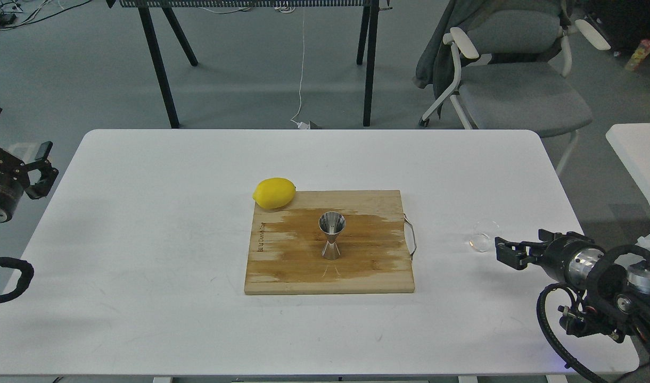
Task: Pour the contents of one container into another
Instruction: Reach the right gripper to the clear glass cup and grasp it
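Observation:
The small clear glass cup (483, 237) stands on the white table (144, 239), right of the wooden cutting board (287, 276). The shiny steel jigger (331, 234) stands upright in the middle of that board. My right gripper (516, 246) lies low over the table just right of the cup, fingers pointing left at it, open and holding nothing. A narrow gap separates its tips from the glass. My left gripper (18, 139) hovers off the table's left edge, open and empty, far from both containers.
A yellow lemon (274, 192) rests at the board's far left corner. The board has a metal handle (411, 236) on its right side. A grey chair (516, 80) and black table legs (159, 64) stand behind; another white table (639, 149) is at right.

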Available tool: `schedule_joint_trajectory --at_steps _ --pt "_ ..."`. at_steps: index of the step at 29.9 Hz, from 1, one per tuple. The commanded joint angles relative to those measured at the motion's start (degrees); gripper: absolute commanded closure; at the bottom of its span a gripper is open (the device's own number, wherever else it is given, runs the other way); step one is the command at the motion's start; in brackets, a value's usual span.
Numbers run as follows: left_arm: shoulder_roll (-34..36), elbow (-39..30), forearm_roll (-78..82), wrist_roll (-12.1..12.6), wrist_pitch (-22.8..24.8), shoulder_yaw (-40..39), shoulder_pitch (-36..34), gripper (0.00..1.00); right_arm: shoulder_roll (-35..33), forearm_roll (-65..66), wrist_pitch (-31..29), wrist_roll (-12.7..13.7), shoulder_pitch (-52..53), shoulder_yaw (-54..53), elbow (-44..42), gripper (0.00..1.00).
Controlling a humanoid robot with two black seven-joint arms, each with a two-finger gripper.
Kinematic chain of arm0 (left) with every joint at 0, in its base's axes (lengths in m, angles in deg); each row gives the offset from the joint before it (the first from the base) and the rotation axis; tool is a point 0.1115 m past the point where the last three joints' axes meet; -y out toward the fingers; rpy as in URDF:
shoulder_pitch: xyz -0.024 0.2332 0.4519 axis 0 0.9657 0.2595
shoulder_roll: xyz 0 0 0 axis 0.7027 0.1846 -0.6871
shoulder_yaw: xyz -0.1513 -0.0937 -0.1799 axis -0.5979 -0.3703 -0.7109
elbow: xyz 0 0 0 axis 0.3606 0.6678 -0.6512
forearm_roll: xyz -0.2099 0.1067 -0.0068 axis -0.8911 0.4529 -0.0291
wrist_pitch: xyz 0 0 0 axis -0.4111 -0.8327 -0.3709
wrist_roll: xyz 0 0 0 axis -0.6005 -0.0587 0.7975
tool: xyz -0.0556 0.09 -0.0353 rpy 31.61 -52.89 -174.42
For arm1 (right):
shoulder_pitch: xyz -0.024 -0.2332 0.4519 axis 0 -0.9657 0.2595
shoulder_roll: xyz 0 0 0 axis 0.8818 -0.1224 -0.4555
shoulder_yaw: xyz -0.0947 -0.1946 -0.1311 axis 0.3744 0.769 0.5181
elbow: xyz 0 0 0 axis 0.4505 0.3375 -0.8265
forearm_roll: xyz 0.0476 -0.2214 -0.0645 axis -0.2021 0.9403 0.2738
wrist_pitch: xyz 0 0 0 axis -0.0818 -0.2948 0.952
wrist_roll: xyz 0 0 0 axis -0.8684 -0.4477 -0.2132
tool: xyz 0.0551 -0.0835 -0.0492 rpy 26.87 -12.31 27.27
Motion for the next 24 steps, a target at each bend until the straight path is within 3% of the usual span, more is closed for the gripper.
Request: schedule_joint_trajectory --at_steps 1,21,24 --pt "0.0 0.3 0.0 0.0 0.0 0.0 0.1 0.07 2.2 2.2 0.0 0.3 0.8 0.2 -1.4 0.05" --pt "-1.1 1.7 0.1 0.0 0.0 0.1 0.0 0.07 9.5 7.0 0.0 0.7 8.8 6.4 -13.9 0.05" --pt "-1.4 1.8 0.2 0.0 0.0 0.1 0.0 0.07 10.8 8.4 0.0 1.7 9.9 6.4 -15.6 0.05"
